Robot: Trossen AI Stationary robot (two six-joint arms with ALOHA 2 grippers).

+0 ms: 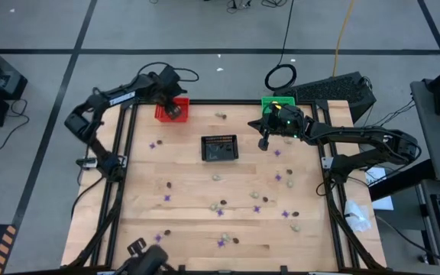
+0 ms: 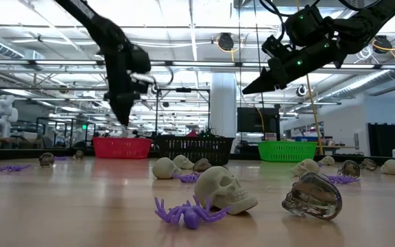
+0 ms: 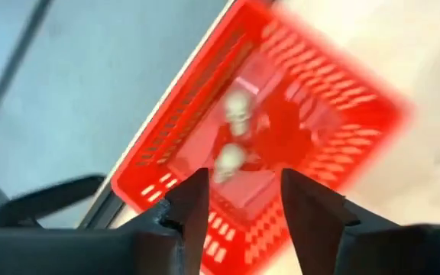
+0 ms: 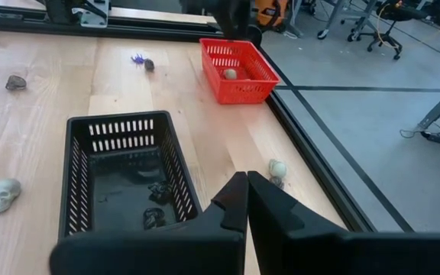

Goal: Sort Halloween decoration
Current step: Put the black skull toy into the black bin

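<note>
Writing: none readable. Left gripper fingers apart over red basket holding two pale skulls; right gripper pressed together, empty.

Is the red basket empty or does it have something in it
Not empty. The red basket holds two pale skulls, seen past the open left tool hanging over it; the right wrist view also shows a pale piece inside.

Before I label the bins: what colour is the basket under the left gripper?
Red, clearest in the left wrist view: the basket sits below the open left gripper.
</note>
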